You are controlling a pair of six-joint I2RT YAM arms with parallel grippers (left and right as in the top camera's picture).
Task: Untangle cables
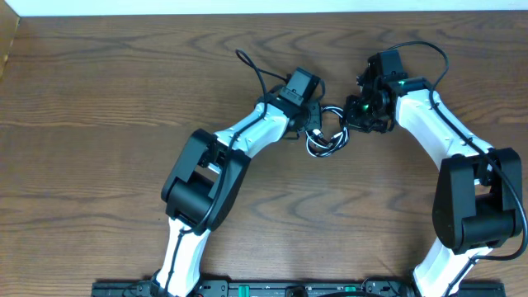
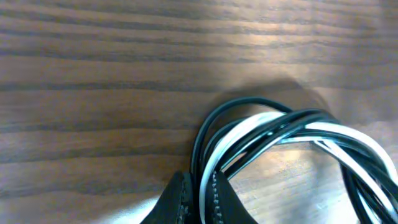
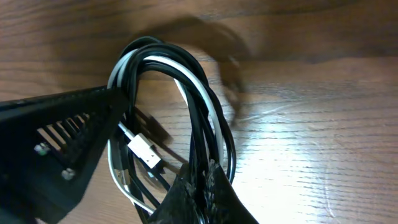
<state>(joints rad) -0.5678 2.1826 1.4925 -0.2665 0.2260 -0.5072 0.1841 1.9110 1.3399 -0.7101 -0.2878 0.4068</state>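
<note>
Now you have both arms gripping one tangle of cables (image 1: pixel 323 142) at mid-table.
Your left gripper (image 2: pixel 200 196) is closed to a narrow slit, with black and white strands running up between its tips. Your right gripper (image 3: pixel 202 186) is likewise clamped on strands at the loop's opposite side. The bundle sits as a tight coil between the two arms over the table (image 1: pixel 99 99), both colours wound together, with a white plug (image 3: pixel 144 151) loose inside the loop. Gripping opposite sides looks meant for drawing the coil apart. Each grip seems to catch both colours, though, so a pull may only tighten it.
</note>
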